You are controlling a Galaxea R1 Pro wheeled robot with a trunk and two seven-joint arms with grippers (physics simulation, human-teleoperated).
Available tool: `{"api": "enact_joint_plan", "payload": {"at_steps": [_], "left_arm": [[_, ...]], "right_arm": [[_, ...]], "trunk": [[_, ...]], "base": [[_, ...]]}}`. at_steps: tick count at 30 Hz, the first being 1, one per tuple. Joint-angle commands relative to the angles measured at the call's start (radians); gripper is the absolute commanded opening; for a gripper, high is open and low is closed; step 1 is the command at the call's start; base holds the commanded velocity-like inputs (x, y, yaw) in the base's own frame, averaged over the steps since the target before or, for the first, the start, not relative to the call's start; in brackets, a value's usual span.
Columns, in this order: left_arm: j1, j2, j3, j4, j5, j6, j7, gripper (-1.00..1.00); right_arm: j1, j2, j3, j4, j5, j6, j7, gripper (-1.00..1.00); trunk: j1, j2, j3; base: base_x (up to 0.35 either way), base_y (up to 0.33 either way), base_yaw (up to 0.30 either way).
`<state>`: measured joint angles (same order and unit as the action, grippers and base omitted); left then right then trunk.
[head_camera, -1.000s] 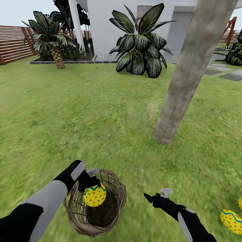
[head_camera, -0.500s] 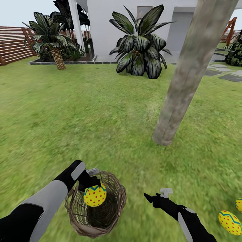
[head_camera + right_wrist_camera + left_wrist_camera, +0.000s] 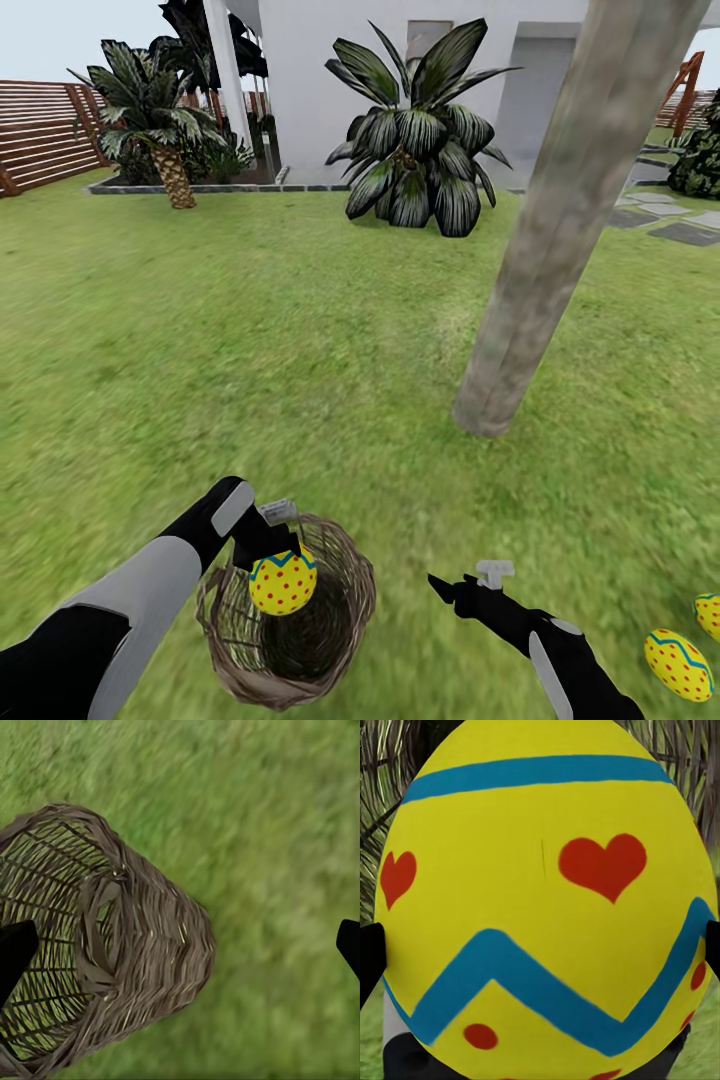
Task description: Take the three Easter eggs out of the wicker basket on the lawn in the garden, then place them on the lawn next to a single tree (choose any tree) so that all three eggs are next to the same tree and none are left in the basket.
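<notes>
One yellow Easter egg point(image 3: 282, 583) is over the open wicker basket point(image 3: 340, 640). Two more eggs point(image 3: 679, 664) lie on the green lawn point(image 3: 250, 350), well in front of the grey-brown tree point(image 3: 560, 230).

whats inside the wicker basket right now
One Easter egg, held by the left claw at the wicker basket mouth. Below it, dark weave; the egg and claw hide part of the bottom.

The lawn point(image 3: 250, 330) carried a wicker basket point(image 3: 335, 640) near left, a tree trunk point(image 3: 520, 330) (leaning) farther right, and two eggs point(image 3: 680, 662) at the near right edge.
</notes>
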<state>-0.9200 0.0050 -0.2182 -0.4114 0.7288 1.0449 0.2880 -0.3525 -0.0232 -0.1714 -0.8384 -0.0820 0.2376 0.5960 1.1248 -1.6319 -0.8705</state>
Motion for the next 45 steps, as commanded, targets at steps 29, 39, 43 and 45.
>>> {"api": "enact_joint_plan", "payload": {"at_steps": [29, 39, 43, 45], "left_arm": [[0.000, 0.001, -0.004, -0.003, 0.008, 0.002, 0.007, -1.00], [0.000, 0.004, -0.004, -0.003, 0.008, 0.002, 0.006, -1.00], [0.000, 0.004, -0.004, -0.004, 0.008, 0.002, 0.005, -1.00], [0.000, 0.004, -0.004, -0.005, 0.008, 0.002, 0.006, -1.00]], "right_arm": [[0.000, 0.000, -0.002, 0.001, -0.009, 0.011, 0.004, 1.00], [0.000, 0.000, -0.002, 0.001, -0.009, 0.011, 0.004, 1.00], [0.000, 0.000, -0.003, 0.001, -0.009, 0.011, 0.004, 1.00], [0.000, 0.000, -0.003, 0.002, -0.009, 0.011, 0.004, 1.00]], "trunk": [[-0.111, 0.203, 0.090], [-0.150, 0.273, 0.122], [-0.165, 0.301, 0.134], [-0.173, 0.315, 0.140]], "base": [[0.000, 0.000, 0.000], [0.000, 0.000, 0.000], [0.000, 0.000, 0.000], [0.000, 0.000, 0.000]]}}
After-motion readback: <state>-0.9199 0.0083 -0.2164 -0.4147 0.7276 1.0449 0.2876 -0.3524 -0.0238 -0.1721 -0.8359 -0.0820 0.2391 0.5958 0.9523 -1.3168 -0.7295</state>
